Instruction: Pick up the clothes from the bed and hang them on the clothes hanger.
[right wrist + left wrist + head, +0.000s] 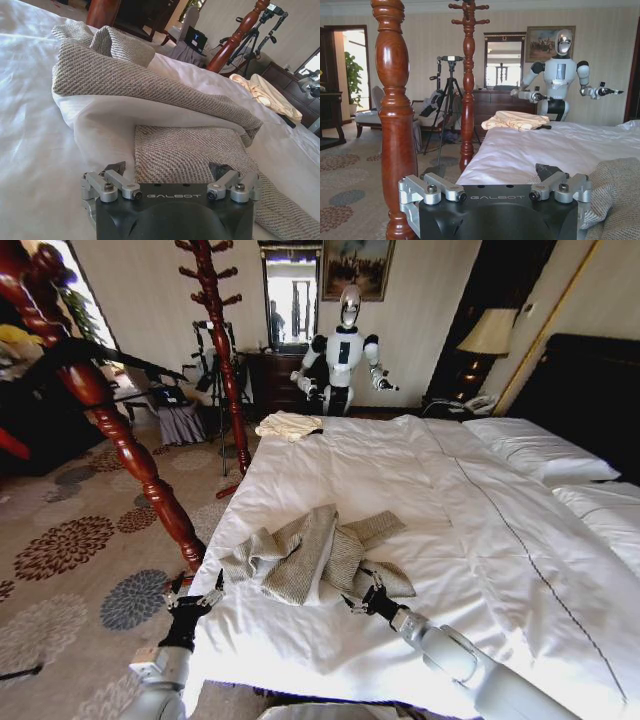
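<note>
The grey-beige herringbone tweed jacket with white lining (315,555) lies crumpled in a loose heap on the large bed with the smooth white duvet (420,490), near the foot edge and toward the corner beside the thick red-brown turned post of a wooden coat stand. One sleeve trails out toward that corner; another flap reaches toward the middle of the duvet.

The right gripper (362,597) rests low over the duvet at the jacket's near edge, its fingers spread apart, with folded tweed lying between and just ahead of them in the right wrist view, where the lining (107,122) shows under a thick upper fold. It holds nothing yet. The left gripper (192,602) hovers at the foot corner of the bed just beside the coat stand's post, fingers likewise apart and empty, the jacket's sleeve close by.

The jacket looks soft and limp, moderately weighty for cloth, and likely to sag and unfold when lifted. The tweed face should grip well; the smooth lining may slip. A pinch through a thick doubled fold, or at the collar or shoulder, seems the surest hold, since the garment must later sit on a hanger.

A small cream folded cloth (288,425) lies at the far corner of the bed, well apart.
</note>
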Controlling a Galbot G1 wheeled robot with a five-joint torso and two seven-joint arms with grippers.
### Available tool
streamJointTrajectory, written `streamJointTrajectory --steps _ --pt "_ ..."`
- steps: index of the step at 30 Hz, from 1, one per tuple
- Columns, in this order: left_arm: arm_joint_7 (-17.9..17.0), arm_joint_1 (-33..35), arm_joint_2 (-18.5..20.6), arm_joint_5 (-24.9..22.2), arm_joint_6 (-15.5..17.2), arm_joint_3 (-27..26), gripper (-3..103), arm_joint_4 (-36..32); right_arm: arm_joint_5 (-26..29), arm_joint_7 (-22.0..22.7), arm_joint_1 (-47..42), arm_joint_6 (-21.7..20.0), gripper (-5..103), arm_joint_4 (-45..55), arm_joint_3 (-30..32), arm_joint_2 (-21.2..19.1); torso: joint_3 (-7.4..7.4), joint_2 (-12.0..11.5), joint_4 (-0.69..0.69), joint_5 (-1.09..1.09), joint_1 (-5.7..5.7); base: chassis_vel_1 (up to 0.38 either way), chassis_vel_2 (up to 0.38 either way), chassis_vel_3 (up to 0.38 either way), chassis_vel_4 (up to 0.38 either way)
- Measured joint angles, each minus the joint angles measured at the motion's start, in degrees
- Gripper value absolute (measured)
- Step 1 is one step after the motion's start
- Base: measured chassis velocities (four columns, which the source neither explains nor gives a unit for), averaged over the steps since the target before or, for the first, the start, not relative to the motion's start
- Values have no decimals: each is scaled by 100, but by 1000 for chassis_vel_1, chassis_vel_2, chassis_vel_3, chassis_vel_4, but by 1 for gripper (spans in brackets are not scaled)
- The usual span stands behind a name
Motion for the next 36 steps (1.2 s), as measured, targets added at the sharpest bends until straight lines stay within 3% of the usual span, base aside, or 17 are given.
streamJointTrajectory --steps 9,12,14,17,29,31,33,36 --pt "-45 -1 -21 -157 58 43 100 -26 -837 273 -60 -129 89 -167 33 215 0 0 -1 0 0 0 0 0 0" --pt "-58 10 -17 -164 60 24 100 -28 -1078 547 -32 -217 69 -192 87 271 0 0 0 0 0 0 0 0 0" --pt "-62 10 -14 -169 62 11 100 -35 -1125 682 -34 -229 63 -187 105 287 0 0 0 0 0 0 0 0 0" --pt "-66 7 -18 -165 67 19 100 -35 -1139 800 -65 -168 52 -121 157 286 0 0 -1 0 0 0 0 0 0" --pt "-67 -10 -30 -145 73 47 100 -18 -1027 1001 -13 149 49 -140 260 337 0 0 -1 0 -1 0 0 0 0" --pt "-74 -10 -30 -189 102 66 100 -18 -981 991 44 240 55 -258 209 396 0 0 -1 0 0 0 0 0 0" --pt "-79 -8 -29 -215 112 68 100 -20 -914 959 65 300 52 -315 207 417 0 0 0 0 0 0 0 0 0" --pt "-91 -2 -13 -240 119 52 100 -20 -533 886 66 444 36 -369 276 435 0 0 0 0 0 0 0 0 0"
